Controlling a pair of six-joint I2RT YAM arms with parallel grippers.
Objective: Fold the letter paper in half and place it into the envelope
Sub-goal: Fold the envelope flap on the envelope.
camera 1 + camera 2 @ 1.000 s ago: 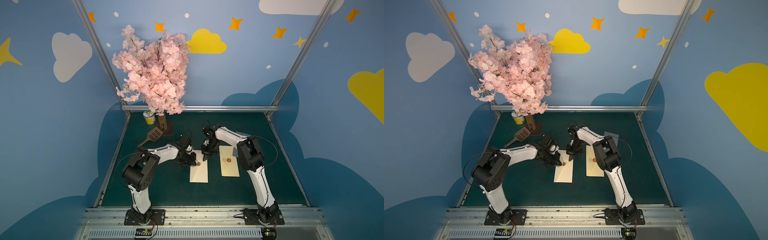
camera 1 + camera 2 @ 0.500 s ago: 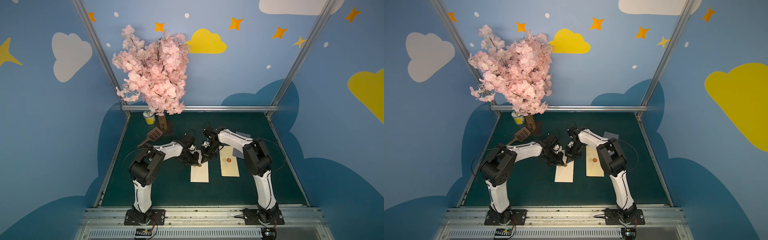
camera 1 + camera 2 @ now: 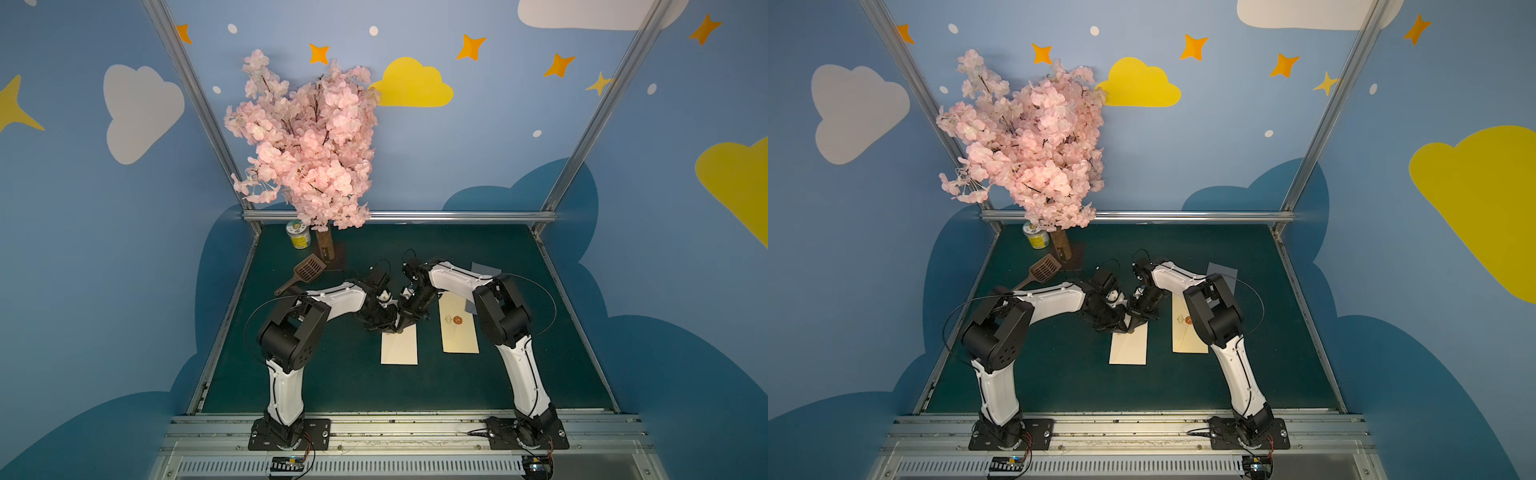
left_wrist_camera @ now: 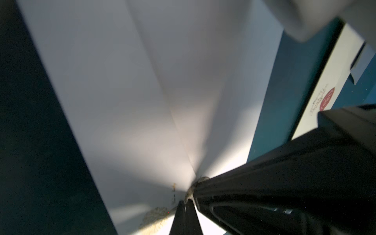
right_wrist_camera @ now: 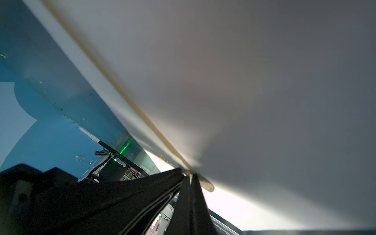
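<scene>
Blue booth walls painted with clouds and stars, closing round a dark green desk (image 3: 332, 386). At the far left corner, a pink blossom tree (image 3: 307, 145), a small yellow-labelled can (image 3: 298, 236) just beside its trunk, and a brown slotted scoop (image 3: 306, 271) lying near both.

Near the middle of the desk, the cream letter paper (image 3: 399, 349). Near end flat on the surface, far end covered by both arms' grippers in both top views.

Left gripper (image 3: 390, 329) closed, fingertips pressed together near the paper's middle. From the left wrist, left gripper (image 4: 184, 203) seen closed at the paper's gold seal, a crease running along the sheet away from the tips. Right gripper (image 3: 406, 324) likewise closed, at the same seal just beside the left one. From the right wrist, right gripper (image 5: 190, 178) seen with the sheet rising from its tips and filling most of the view.

Just beside the paper, toward the right edge of the desk, the cream envelope (image 3: 459, 332). Lying flat, apart from the paper, a round red seal on its face. Far end partly hidden under the right arm (image 3: 457, 276), with a grey-blue piece (image 3: 484, 269) showing there. Flap or separate sheet, cannot tell.
</scene>
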